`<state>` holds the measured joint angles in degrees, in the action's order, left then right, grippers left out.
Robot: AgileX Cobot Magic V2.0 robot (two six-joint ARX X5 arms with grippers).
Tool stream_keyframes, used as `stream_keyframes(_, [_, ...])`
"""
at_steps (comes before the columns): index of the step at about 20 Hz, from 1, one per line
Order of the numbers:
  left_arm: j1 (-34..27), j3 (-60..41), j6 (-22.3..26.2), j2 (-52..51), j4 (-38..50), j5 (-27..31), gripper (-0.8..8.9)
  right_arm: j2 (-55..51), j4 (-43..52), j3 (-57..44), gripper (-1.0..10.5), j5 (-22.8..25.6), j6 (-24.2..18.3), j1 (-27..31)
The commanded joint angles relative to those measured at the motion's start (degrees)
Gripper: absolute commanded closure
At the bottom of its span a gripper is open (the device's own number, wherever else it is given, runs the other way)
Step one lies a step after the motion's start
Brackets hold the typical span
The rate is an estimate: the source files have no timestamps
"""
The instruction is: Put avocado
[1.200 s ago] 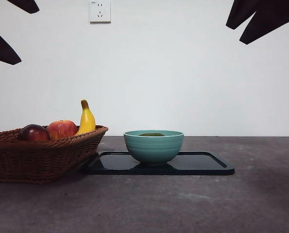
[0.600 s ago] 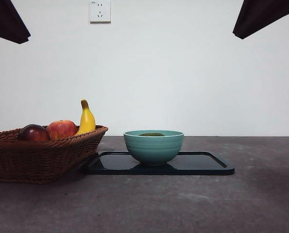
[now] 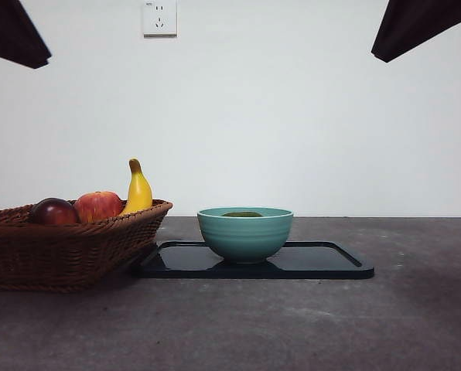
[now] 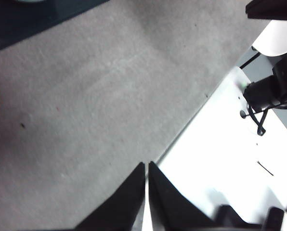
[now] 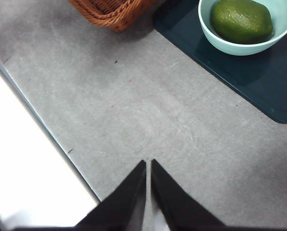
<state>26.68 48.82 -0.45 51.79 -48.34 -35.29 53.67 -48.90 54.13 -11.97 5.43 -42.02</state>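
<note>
The green avocado [image 5: 241, 20] lies inside the teal bowl [image 3: 245, 233], and only its top [image 3: 242, 214] peeks over the rim in the front view. The bowl [image 5: 215, 36] stands on a dark tray [image 3: 323, 263]. My left gripper [image 4: 147, 167] is shut with nothing in it, hanging over bare grey table near the table edge. My right gripper [image 5: 148, 164] is also shut and empty, over the grey table some way from the bowl. Both arms show only as dark tips at the top corners of the front view.
A wicker basket [image 3: 60, 247] at the left holds a dark red-purple fruit [image 3: 53, 211], a red apple [image 3: 98, 205] and a banana [image 3: 138, 189]. Its corner [image 5: 112, 12] shows in the right wrist view. The table edge [image 4: 191, 118] runs beside the left gripper.
A second ago both dark arm tips showed more spread; they have since closed, staying in the top corners. Bowl, avocado and basket have not moved.
</note>
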Motion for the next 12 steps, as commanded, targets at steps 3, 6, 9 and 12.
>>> stream_keyframes(3, [-6.73,0.15,9.38,-7.45,16.70,7.23,8.05,0.44,0.50,0.61,9.4,0.00,0.57,-0.59])
stream_keyframes(6, [-15.91,-3.48,9.75,-15.23,32.81,10.10,8.05,0.44,0.50,0.61,9.4,0.00,0.55,-0.59])
stream_keyframes(9, [-23.04,-10.14,9.88,-22.99,42.03,16.61,8.05,0.44,0.50,0.61,9.4,0.00,0.55,-0.59])
stream_keyframes(12, [-26.75,-18.80,9.81,-30.36,45.64,23.71,8.05,0.44,0.50,0.61,9.4,0.00,0.57,-0.59])
